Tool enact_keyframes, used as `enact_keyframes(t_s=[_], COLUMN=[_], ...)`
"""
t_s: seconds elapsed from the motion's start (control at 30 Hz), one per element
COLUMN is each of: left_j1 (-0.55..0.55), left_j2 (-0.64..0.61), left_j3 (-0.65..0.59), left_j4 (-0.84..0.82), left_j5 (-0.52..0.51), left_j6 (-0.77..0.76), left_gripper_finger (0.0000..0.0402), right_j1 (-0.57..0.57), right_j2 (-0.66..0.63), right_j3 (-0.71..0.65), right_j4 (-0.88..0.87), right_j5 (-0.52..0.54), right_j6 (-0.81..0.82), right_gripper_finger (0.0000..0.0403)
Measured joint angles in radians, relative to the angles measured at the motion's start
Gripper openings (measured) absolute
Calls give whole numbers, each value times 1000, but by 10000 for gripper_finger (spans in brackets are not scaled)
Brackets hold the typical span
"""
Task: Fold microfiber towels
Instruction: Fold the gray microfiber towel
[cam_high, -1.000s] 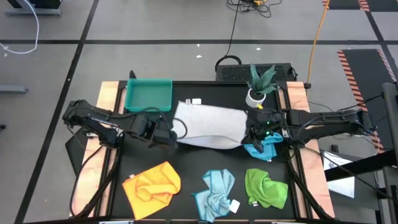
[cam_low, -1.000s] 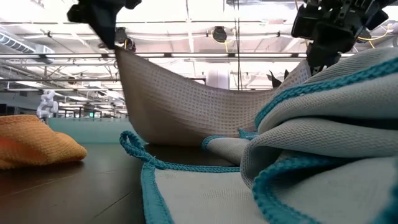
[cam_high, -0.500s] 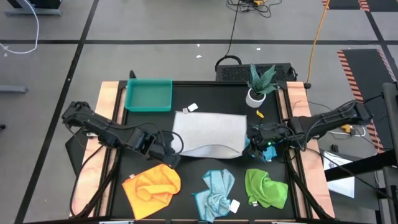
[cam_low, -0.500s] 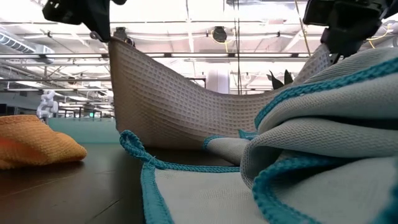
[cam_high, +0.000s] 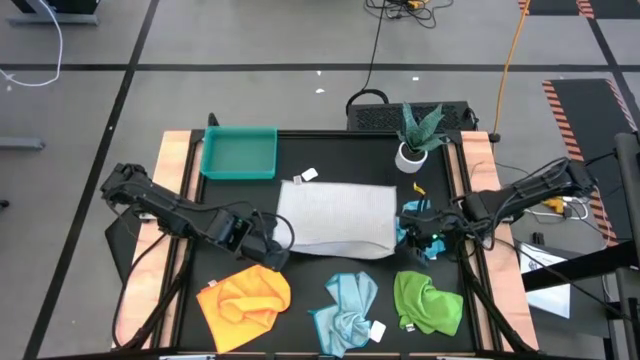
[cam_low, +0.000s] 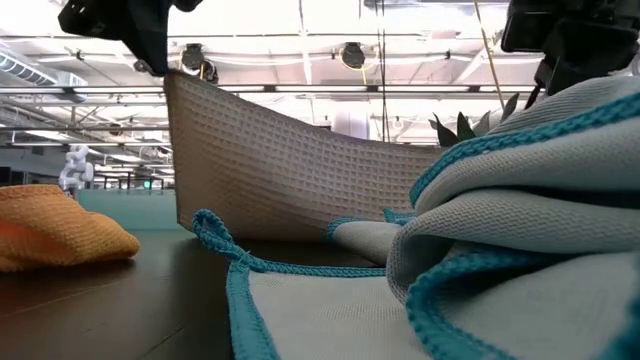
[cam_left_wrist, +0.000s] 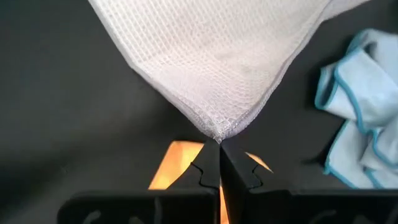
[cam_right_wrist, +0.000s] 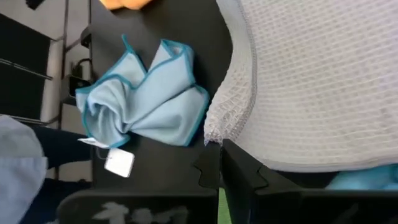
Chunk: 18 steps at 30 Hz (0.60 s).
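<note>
The white-grey towel (cam_high: 336, 213) is stretched between my two grippers over the middle of the table. Its far edge and white tag (cam_high: 305, 175) rest on the tabletop. My left gripper (cam_high: 272, 247) is shut on its near left corner, my right gripper (cam_high: 408, 238) on its near right corner. In the low view the towel (cam_low: 290, 170) hangs as a sagging sheet. The bright blue towel (cam_high: 428, 228) lies bunched under the right gripper. The yellow-orange (cam_high: 245, 295), pale blue (cam_high: 350, 305) and green (cam_high: 428, 302) towels lie crumpled along the near edge. My left gripper pinches the towel's near left corner tip (cam_left_wrist: 217, 134) between its two fingers. The fingers point steeply down. The corner is lifted clear, and the cloth runs taut away from it down to the table. My right gripper pinches the near right corner (cam_right_wrist: 214, 132) between its two fingers, at the hemmed edge, slanting down from the table's right. That corner is held up off the table, and the cloth spreads away from the fingers.
A teal tray (cam_high: 238, 153) stands at the far left of the table. A potted plant (cam_high: 418, 135) stands at the far right. The pale blue towel (cam_low: 480, 250) fills the foreground of the low view.
Both grippers, still shut on the corners, have moved toward the table's near edge and slightly down. The towel's near edge came with them. The cloth has spread out from a bulging drape into a flatter sheet, and its far edge has slid a little nearer.
</note>
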Motion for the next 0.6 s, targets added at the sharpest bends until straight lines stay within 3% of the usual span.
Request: enact_keyframes(t_s=[0.4, 0.6], left_j1=[-62, -77], left_j2=[-1, 0], left_j3=[1, 0], left_j4=[86, 103], left_j5=[81, 84], left_j6=[-39, -39], left_gripper_finger=[15, 53], right_j1=[55, 77], right_j2=[78, 137], right_j3=[0, 1], right_j4=[27, 20], right_j5=[-134, -155], right_j6=[110, 153], right_gripper_finger=[28, 82])
